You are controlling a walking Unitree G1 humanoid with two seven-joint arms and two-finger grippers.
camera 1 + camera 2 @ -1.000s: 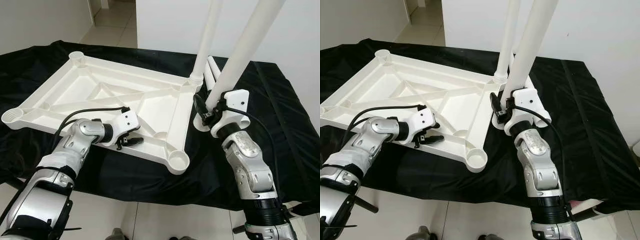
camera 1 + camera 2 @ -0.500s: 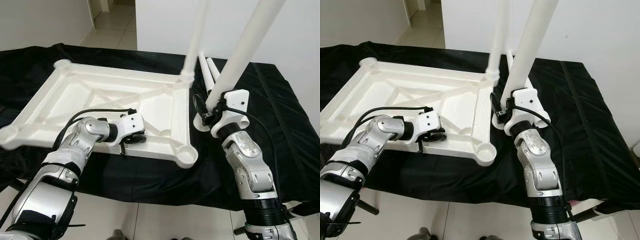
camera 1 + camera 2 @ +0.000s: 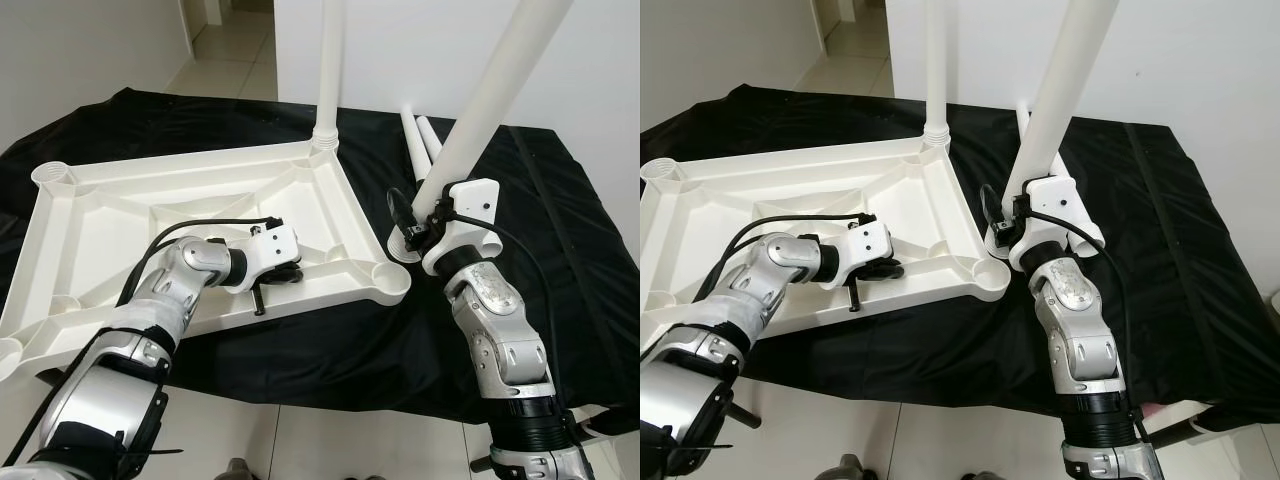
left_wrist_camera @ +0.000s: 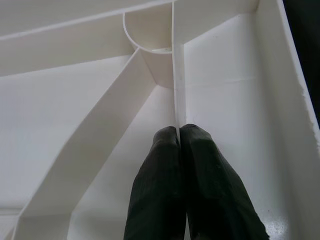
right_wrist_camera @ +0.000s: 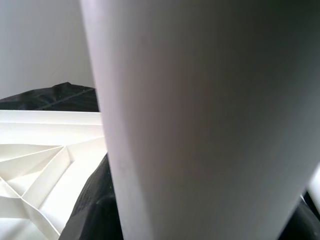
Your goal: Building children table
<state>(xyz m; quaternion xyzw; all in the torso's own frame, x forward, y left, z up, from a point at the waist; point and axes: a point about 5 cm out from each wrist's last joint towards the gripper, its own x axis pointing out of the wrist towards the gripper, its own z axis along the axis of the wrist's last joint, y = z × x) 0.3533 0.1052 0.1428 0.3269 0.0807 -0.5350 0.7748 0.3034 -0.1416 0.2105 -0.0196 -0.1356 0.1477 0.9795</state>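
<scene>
The white table top [image 3: 180,215] lay upside down on the black cloth [image 3: 560,230], its empty corner socket [image 3: 388,279] just left of the right gripper [image 3: 415,232], which grasped a tilted leg [image 3: 480,110]. The left gripper [image 4: 179,134] pinched a rib [image 4: 176,65].

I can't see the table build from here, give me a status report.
Left gripper shut on a rib of the upturned white plastic tabletop. Right gripper holds a white plastic leg tube. One leg already socketed; spare legs on the black cloth.
</scene>
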